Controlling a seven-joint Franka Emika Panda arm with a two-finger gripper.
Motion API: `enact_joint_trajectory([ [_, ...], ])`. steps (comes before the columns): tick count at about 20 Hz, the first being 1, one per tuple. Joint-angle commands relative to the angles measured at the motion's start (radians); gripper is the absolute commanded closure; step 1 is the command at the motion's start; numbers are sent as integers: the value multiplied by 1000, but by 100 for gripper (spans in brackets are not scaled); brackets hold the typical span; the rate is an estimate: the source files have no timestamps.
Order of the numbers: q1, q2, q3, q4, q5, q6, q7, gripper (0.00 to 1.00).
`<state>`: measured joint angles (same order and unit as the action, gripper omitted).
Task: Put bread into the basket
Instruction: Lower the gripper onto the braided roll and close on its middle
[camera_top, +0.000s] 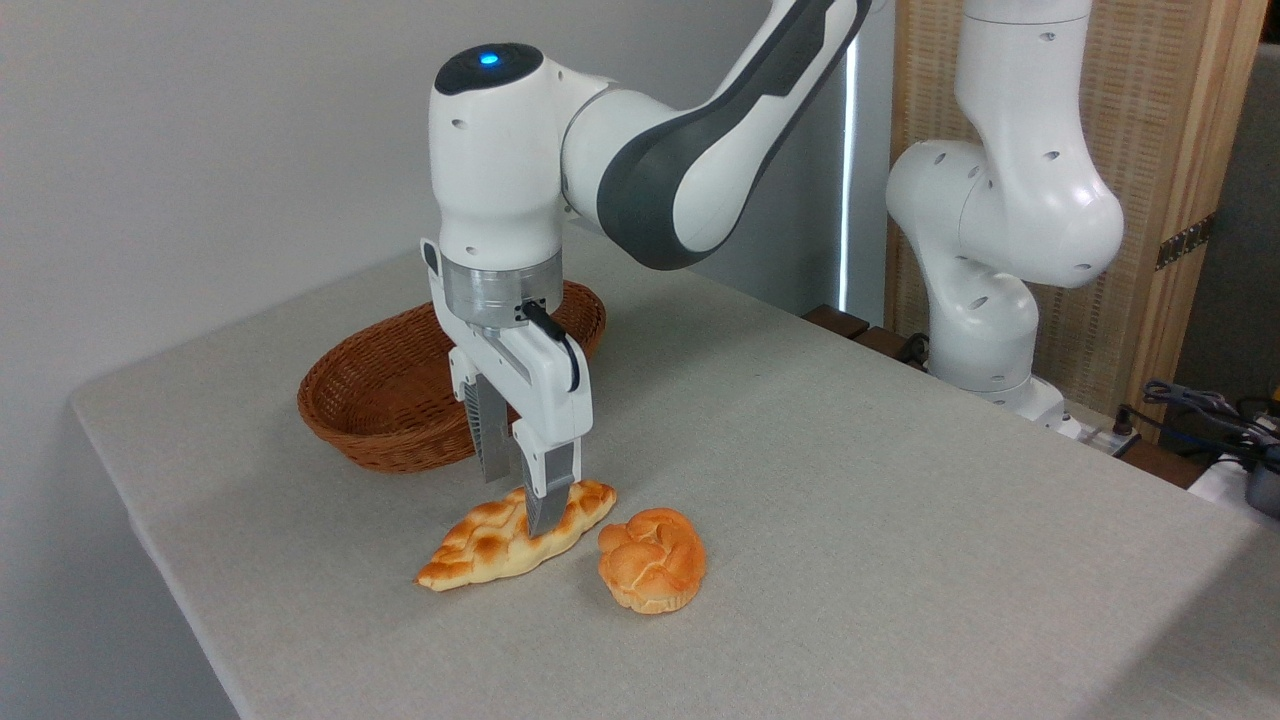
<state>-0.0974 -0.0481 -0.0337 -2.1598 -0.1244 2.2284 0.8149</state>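
Bread (490, 545) on table, hand (520, 500) straddling it, seemingly touching.

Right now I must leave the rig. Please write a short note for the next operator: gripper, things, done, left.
Gripper: lowered onto the braided loaf, fingers on either side of it; whether they grip yet is unclear.
Loaf: on the table, in front of the basket.
Round bun: right of the loaf, leave it.
Done: approach.
Left: grasp, lift, put into basket.
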Motion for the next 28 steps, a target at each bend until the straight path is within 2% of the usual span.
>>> enact_joint_trajectory([
  [1, -18, 17, 0, -9, 23, 24, -5, 5],
  [6, -24, 30, 0, -11, 26, 24, 0, 7],
  [11, -27, 34, -3, -11, 72, 24, 7, 15],
  [17, -28, 40, -5, -11, 75, 24, 47, 65],
  [20, -31, 45, -6, -11, 75, 24, 46, 69],
  [28, -35, 34, -12, -9, 75, 1, 50, 70],
])
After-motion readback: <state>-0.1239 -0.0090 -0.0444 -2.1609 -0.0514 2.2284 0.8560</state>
